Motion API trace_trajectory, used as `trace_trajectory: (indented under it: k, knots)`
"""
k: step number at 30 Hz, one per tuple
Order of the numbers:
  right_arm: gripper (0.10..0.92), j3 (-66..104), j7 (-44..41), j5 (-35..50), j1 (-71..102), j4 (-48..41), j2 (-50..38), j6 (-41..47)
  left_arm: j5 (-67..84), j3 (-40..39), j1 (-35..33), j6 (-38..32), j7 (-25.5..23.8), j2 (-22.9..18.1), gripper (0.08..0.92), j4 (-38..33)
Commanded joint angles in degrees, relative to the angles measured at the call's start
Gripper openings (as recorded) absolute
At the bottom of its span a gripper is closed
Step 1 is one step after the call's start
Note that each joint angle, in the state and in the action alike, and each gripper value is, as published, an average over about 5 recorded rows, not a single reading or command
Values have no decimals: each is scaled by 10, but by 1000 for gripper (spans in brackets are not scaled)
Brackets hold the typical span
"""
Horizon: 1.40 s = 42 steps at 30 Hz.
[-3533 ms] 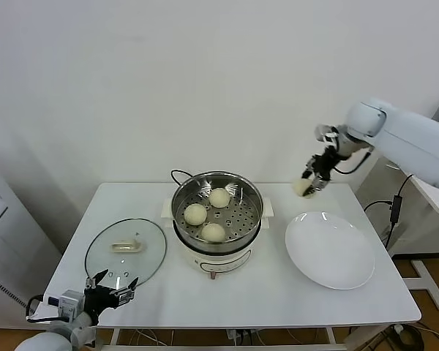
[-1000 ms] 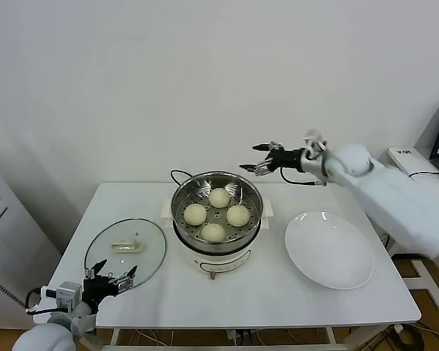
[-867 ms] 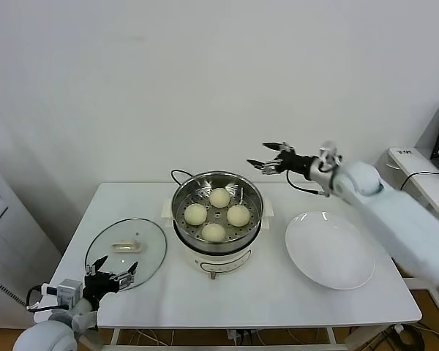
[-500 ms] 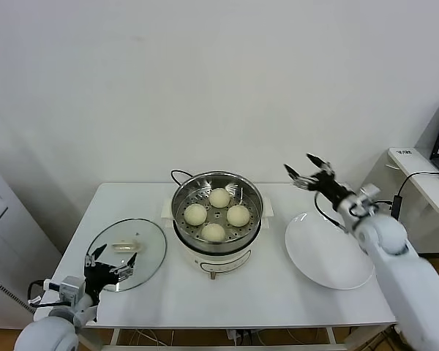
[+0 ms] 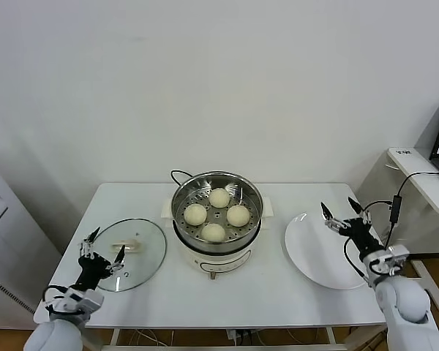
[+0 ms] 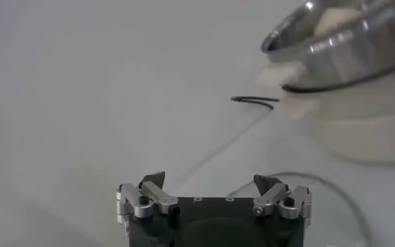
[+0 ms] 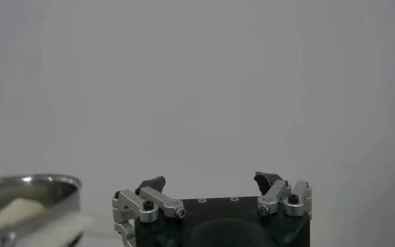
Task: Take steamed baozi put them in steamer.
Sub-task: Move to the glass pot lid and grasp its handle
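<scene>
Several cream-white baozi (image 5: 219, 197) (image 5: 195, 214) (image 5: 238, 215) lie in the shiny steel steamer (image 5: 253, 196), which sits on its white pot base at the table's middle. My right gripper (image 5: 346, 214) is open and empty, raised at the table's right over the far edge of the white plate (image 5: 318, 252). My left gripper (image 5: 101, 247) is open and empty at the front left, over the glass lid (image 5: 143, 252). The steamer's rim also shows in the left wrist view (image 6: 338, 47) and the right wrist view (image 7: 23, 184).
A black cord (image 5: 178, 175) runs behind the steamer. The lid lies flat left of the pot. A white side shelf (image 5: 424, 175) with a cable stands off the table's right edge.
My right gripper let the last baozi go into the steamer, then swung right to above the plate's edge. My left gripper rose a little over the lid.
</scene>
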<state>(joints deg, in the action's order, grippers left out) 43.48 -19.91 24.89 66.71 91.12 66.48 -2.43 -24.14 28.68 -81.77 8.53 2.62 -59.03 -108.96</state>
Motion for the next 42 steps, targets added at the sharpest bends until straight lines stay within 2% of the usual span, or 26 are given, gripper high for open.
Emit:
trace_trajectory:
  k: [1, 6, 12, 28, 42]
  knots:
    - [823, 56, 2, -57, 61, 12, 61, -13, -491, -11, 26, -103, 41, -56, 823, 117]
    - [823, 51, -2, -63, 57, 4, 68, -17, -572, -2, 38, -106, 70, -82, 823, 154]
    - [823, 41, -9, -73, 49, -9, 71, -24, -599, 6, 49, -103, 87, -99, 823, 175]
    - [823, 27, -26, -106, 43, -26, 74, -41, -567, 8, 91, -102, 95, -119, 823, 231]
    - [823, 27, -34, -112, 48, -27, 79, -46, -547, 2, 155, -90, 91, -124, 823, 269]
